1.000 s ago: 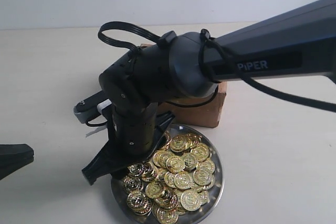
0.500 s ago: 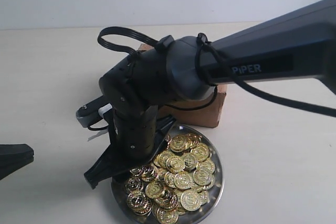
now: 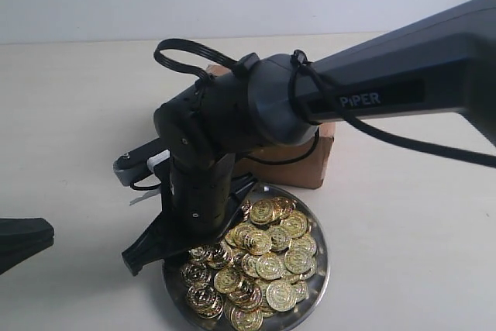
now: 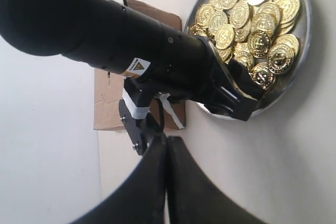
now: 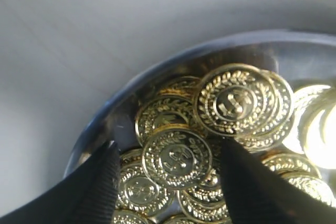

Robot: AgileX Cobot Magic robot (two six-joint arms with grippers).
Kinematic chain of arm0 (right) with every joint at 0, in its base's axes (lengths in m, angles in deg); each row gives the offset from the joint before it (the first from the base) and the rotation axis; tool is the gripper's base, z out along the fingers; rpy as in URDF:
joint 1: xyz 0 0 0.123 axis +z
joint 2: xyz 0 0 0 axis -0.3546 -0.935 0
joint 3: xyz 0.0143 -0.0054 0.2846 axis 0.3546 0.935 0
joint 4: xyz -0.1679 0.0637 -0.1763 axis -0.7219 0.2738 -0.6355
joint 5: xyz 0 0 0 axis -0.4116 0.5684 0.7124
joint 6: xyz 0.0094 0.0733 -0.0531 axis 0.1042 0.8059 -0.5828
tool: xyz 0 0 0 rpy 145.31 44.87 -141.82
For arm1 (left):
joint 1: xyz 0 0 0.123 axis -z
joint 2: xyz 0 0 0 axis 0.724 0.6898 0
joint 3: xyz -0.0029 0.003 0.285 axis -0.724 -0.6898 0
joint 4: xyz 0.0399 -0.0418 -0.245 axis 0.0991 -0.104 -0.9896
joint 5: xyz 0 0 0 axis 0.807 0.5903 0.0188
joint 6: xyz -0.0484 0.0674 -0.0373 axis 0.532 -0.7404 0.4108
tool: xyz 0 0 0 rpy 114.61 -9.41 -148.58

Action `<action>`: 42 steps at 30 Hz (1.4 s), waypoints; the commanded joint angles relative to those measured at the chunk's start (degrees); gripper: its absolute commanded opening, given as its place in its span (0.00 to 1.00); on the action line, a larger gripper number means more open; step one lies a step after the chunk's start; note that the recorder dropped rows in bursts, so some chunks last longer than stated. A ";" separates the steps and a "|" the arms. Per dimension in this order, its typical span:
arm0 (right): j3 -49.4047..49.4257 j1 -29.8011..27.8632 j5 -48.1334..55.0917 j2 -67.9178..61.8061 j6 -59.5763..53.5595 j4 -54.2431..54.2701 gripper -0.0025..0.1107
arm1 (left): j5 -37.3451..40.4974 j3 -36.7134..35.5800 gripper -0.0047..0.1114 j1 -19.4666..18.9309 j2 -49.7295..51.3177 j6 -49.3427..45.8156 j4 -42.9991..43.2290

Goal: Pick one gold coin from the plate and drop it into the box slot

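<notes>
1. Pale tabletop (image 3: 403, 222) below a plain light wall carries the whole scene. Near the front, about mid-width, the plate (image 3: 323, 247) lies flat with its open side up, heaped with gold coins (image 3: 271, 257).
2. These lie mostly face up and overlap one another. In the right wrist view one coin (image 5: 177, 158), with a wreath pattern, lies nearly flat and face up, tucked partly under a neighbour (image 5: 233, 100). Being round, it has no long side to aim anywhere.
3. Over the left part of the plate hangs the right gripper (image 5: 168, 150), pointing down. Its jaws stand wide apart, with one dark finger (image 5: 97, 192) on each side of that coin, and they clamp nothing. Whether the tips touch the heap cannot be told.
4. Just behind the plate stands the box (image 3: 322, 164). What shows of it runs left to right, with a plain brown face turned to the near side. Whether the plate's far rim touches it cannot be told.
5. Coming in from the right edge, the right arm (image 3: 403, 75) crosses above the box. It covers most of the box top, so the slot is hidden.
6. At the near left edge, well apart from the plate, sits the left gripper (image 4: 167, 153). Its jaws are pressed together with nothing between them.
</notes>
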 commanded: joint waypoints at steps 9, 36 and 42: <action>-0.42 -0.44 0.32 -0.29 -0.79 0.14 0.44 | -0.37 -0.28 0.04 1.06 -0.24 0.40 -0.20; -0.42 -0.44 2.76 2.81 -9.61 0.22 0.34 | -0.37 -0.28 0.04 1.56 -0.24 0.40 -0.20; -0.42 -0.44 8.33 5.83 -18.10 1.25 0.34 | -0.25 -0.28 0.04 2.25 -0.24 0.40 -0.20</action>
